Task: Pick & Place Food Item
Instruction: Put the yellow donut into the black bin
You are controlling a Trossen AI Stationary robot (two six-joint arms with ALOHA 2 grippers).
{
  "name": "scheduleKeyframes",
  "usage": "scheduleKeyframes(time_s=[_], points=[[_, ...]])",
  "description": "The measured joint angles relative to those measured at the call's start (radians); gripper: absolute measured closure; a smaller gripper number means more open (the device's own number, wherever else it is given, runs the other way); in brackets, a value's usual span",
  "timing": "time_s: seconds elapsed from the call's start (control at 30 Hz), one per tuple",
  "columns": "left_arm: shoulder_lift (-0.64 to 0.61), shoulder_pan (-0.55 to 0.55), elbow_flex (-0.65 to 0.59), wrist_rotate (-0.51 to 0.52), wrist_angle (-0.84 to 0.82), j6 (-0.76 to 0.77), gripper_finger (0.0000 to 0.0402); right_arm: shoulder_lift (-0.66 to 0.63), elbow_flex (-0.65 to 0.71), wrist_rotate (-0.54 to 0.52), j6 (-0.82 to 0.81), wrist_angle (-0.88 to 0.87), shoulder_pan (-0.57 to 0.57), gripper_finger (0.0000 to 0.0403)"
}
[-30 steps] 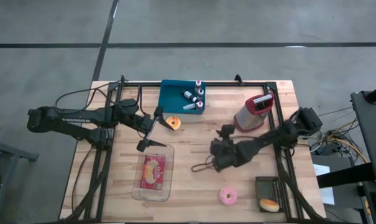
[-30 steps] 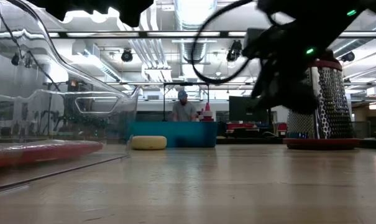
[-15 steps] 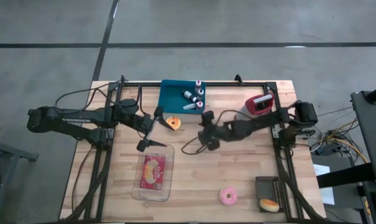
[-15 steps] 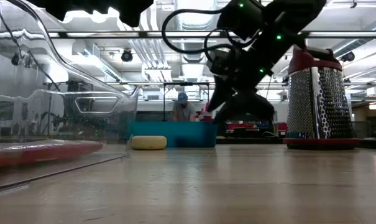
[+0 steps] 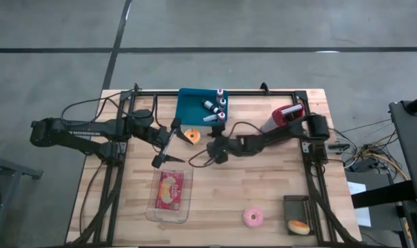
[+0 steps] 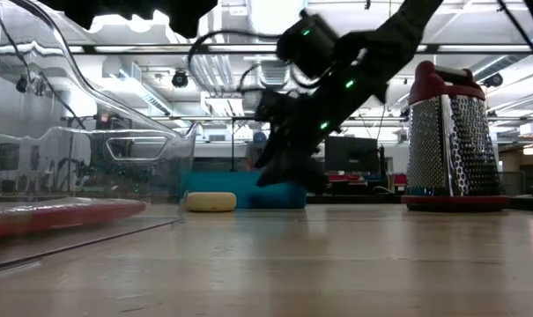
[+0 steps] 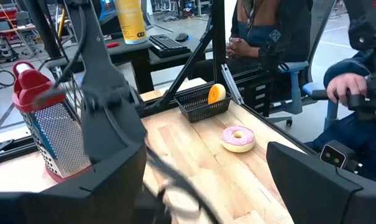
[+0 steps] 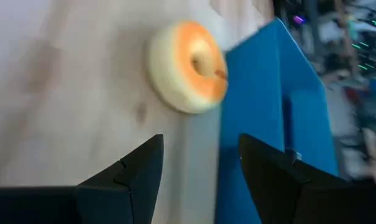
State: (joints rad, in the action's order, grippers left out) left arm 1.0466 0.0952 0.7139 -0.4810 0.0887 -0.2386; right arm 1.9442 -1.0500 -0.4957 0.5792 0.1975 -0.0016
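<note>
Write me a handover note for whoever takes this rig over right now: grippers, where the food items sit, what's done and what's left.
Right gripper: open, empty, low over the table, pointed at the orange donut, which lies beside the blue tray.
Left gripper: open, empty, waiting above the far end of the clear container.
Clear container already holds a red-wrapped item. Pink donut lies on the near table; another food item is in the black basket.
Done: nothing gripped at this moment.
Left: probably close on the orange donut, lift, place it. The destination isn't evident.
</note>
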Motion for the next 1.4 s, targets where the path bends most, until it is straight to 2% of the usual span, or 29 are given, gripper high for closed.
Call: scheduleKeyframes(time_s=[0.13, 0.4, 0.9, 1.2, 1.3, 1.4], points=[[0.0, 0.0, 0.0, 0.0, 0.0, 0.0, 0.0062, 0.095, -0.079, -0.108, 0.004, 0.002, 0.006, 0.02], [0.0, 0.0, 0.0, 0.0, 0.0, 0.0, 0.0062, 0.212, -0.198, -0.139, 0.064, -0.008, 0.018, 0.02], [-0.001, 0.0, 0.0, 0.0, 0.0, 0.0, 0.0062, 0.216, -0.268, -0.064, 0.136, -0.156, 0.017, 0.0199], [-0.002, 0.0, 0.0, 0.0, 0.0, 0.0, 0.0062, 0.216, -0.31, -0.109, 0.378, -0.217, 0.016, 0.02], [-0.002, 0.0, 0.0, 0.0, 0.0, 0.0, 0.0062, 0.216, -0.314, -0.082, 0.464, -0.216, 0.015, 0.02], [-0.002, 0.0, 0.0, 0.0, 0.0, 0.0, 0.0062, 0.216, -0.313, -0.034, 0.483, -0.217, 0.013, 0.02]])
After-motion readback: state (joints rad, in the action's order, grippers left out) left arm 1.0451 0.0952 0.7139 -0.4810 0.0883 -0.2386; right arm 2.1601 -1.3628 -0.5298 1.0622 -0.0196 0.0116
